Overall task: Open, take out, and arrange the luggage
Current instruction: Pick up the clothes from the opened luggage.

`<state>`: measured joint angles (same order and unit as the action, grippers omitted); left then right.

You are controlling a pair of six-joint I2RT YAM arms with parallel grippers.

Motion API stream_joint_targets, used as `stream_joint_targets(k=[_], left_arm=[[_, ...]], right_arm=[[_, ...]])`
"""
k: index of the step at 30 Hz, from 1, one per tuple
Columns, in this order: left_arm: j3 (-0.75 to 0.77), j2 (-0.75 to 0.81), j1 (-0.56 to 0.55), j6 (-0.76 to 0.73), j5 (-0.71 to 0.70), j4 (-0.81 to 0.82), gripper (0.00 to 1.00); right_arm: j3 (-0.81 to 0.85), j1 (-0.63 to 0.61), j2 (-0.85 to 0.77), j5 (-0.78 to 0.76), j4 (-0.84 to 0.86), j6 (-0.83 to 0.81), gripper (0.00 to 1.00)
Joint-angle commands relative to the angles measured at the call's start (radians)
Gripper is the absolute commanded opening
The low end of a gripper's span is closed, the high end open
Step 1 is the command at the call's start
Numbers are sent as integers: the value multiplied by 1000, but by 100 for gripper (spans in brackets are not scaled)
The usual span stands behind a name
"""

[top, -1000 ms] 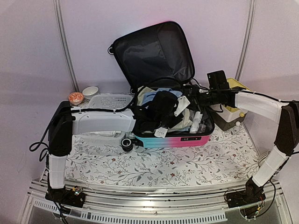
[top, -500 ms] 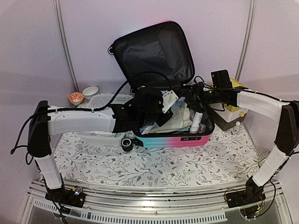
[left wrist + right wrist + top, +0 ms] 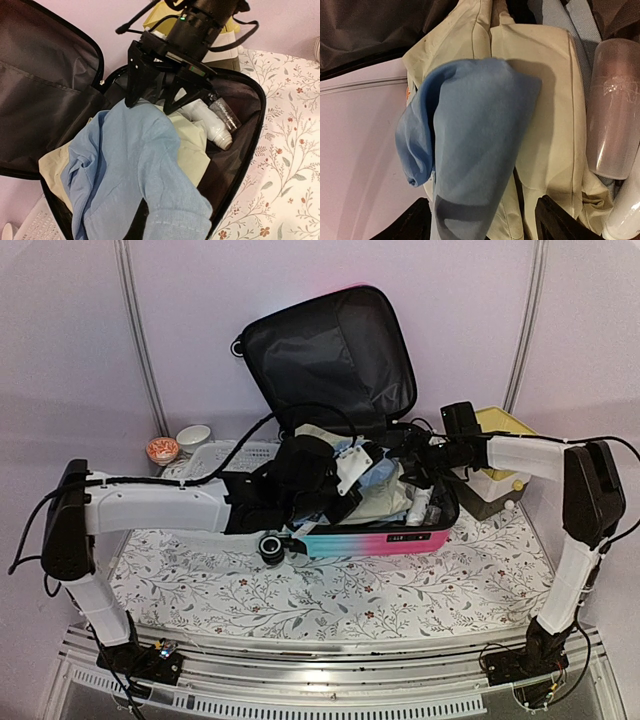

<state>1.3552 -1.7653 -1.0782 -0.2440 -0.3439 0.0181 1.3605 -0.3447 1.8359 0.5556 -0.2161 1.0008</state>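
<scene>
Luggage (image 3: 370,538) lies open at mid-frame on the table (image 3: 300,600), lid leaning back for access. My left hand (image 3: 305,475) is clenched on the blue garment (image 3: 135,165), raising it; my right hand (image 3: 152,102) hangs released just beyond, apparently ready to assist.

Left gripper (image 3: 322,475) was half open and low in the luggage (image 3: 370,540); now it is clamped on the blue garment (image 3: 135,165) and raised, with the garment pulled up off the pile. Left arm (image 3: 150,505) elbow swings further out left. Right gripper (image 3: 150,105) was closed; now its jaws are spread wide, just behind the garment. Right arm (image 3: 530,455) elbow folds inward.
</scene>
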Motion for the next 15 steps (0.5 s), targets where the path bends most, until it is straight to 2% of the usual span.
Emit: stream_joint_targets(k=[1,4,8,12,13,15], left_arm=[[-43,75,-23,35,44,33,0],[-72,103,-25,45,57,38,0],[-103,128,-25,54,62,48,0],[-122,144,-26,62,77,58,0],[-125,147,-26,64,84,59,0],[-133,156,-27,69,104,58,0]], right_arm=[[37,9,43,29,74,31,72],[38,9,60,36,100,54,65],[43,8,55,26,104,65,42],[32,16,20,7,98,68,6],[26,21,7,1,96,69,3],[17,29,-25,-20,86,66,2]])
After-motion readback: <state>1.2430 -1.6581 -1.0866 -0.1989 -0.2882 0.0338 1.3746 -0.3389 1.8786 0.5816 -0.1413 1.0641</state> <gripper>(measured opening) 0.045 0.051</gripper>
